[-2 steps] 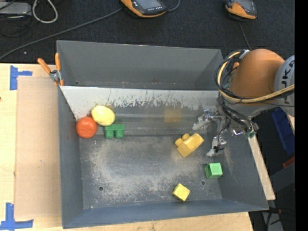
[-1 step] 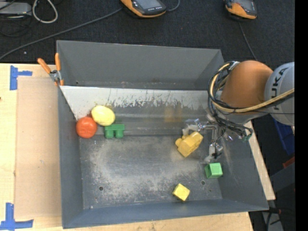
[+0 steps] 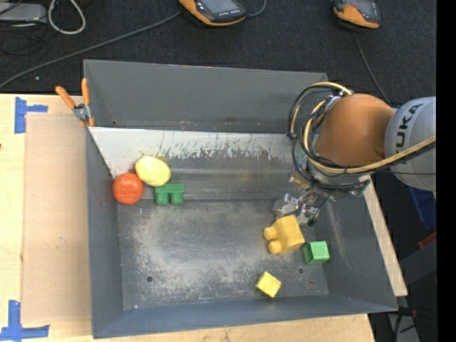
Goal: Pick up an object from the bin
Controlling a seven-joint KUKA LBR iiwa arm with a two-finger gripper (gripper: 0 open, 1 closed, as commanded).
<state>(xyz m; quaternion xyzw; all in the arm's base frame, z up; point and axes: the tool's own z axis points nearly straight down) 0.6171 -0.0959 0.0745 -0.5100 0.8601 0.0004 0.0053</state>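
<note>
The grey metal bin dominates, and the arm with its orange cover leans in from the right. Its gripper hangs low near the right wall, just above a chunky yellow toy on the bin floor; whether it is spread or closed I cannot tell. In the far left corner sit a red ball, a yellow lemon shape and a green block — nearer the toy, a green cube and a small yellow cube.
</note>
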